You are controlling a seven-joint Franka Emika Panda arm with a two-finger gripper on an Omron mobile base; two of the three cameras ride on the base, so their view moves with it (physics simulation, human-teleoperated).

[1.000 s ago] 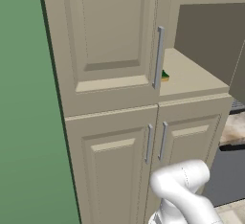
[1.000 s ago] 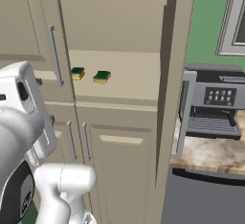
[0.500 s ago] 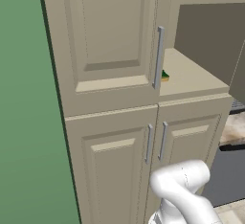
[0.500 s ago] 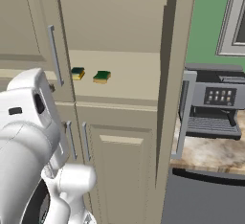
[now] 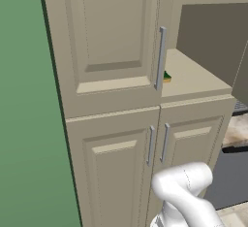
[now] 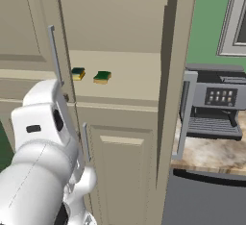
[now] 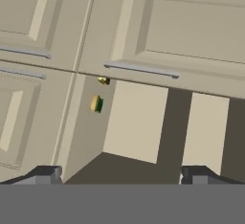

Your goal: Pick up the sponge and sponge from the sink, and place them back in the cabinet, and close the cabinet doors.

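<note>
Arm (image 6: 41, 147) raised higher than before; tool (image 7: 119, 174) open, empty; sponges (image 6: 102, 77) unmoved on shelf (image 6: 134, 82).

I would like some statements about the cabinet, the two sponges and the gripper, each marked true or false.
1. Both sponges lie on the cabinet's inner shelf. True.
2. The gripper holds a sponge. False: its fingers stand wide apart with nothing between them.
3. Both tall cabinet doors are shut. False: the right door is swung wide open and the left door covers only part of the shelf.
4. The two sponges are stacked on each other. False: they lie side by side, apart.
5. A coffee machine stands on the counter to the right of the cabinet. True.
</note>
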